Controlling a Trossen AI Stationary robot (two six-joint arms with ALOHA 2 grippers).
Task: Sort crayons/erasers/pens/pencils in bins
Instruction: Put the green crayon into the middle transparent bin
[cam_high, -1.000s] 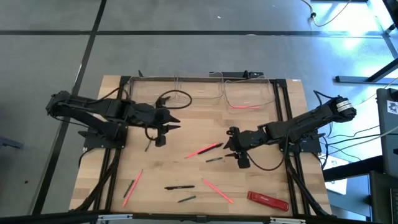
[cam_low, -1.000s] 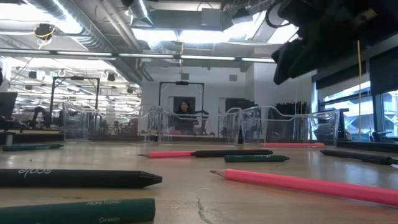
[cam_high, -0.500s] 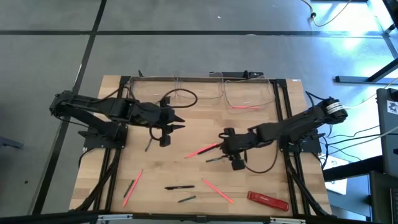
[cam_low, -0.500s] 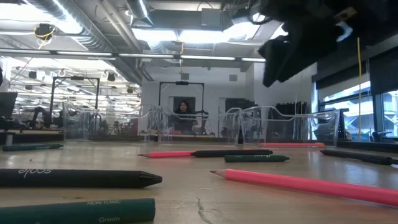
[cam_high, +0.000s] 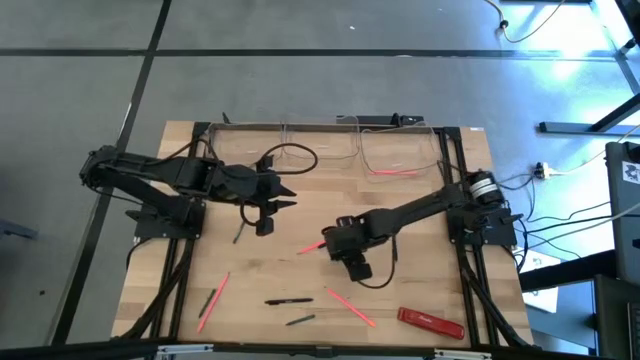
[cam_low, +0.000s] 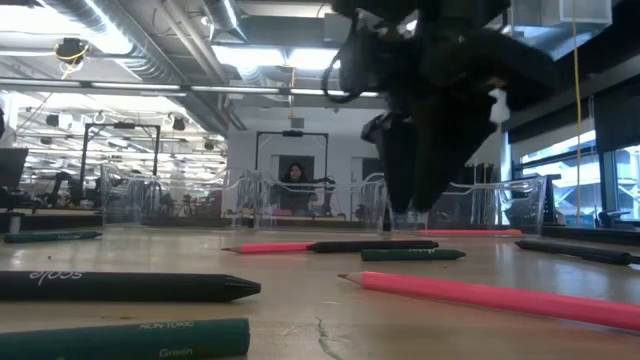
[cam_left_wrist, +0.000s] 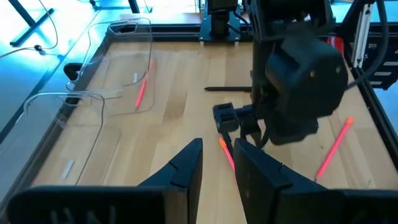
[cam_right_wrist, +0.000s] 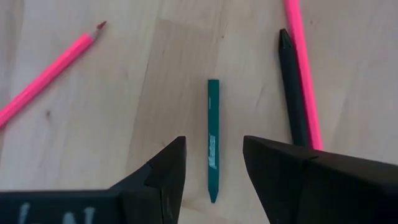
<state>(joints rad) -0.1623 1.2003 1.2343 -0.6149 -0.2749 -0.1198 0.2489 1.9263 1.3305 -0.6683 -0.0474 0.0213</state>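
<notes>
Crayons, pencils and pens mostly lie loose on the wooden tabletop (cam_high: 300, 200); one pink pencil (cam_high: 392, 171) already sits in the right bin (cam_high: 440, 150) of three clear tubs at the far edge. Left tool (cam_high: 282, 196), fingers parted and empty, waits left of centre. Right tool (cam_right_wrist: 211, 163), fingers spread and empty, hangs straddling the green crayon (cam_right_wrist: 213, 138), likely lining up a pick. Beside it lie a black pen (cam_right_wrist: 292, 87) and pink pencil (cam_right_wrist: 301, 68). Red bar (cam_high: 431, 322) at near right. Open workshop behind, a person far off.
</notes>
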